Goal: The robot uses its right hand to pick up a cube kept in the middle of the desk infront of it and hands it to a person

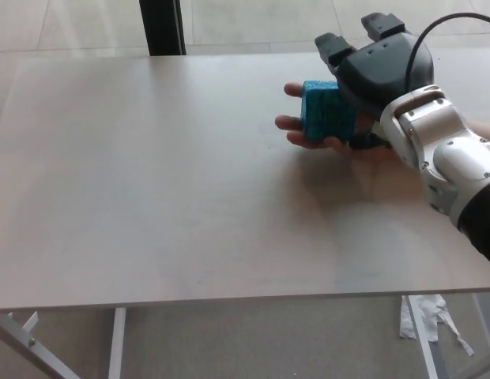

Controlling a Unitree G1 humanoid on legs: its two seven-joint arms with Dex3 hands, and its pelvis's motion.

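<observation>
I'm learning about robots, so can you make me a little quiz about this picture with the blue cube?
1. True or false: the blue cube lies flat on the desk.
2. Whose fingers curl around the cube? A) the robot's left hand B) a person's hand C) nobody's
3. Fill in: the robot's right hand has its fingers ____ above the cube.

Key: 1. False, it sits in the person's hand. 2. B. 3. Open, apart, with nothing held.
</observation>
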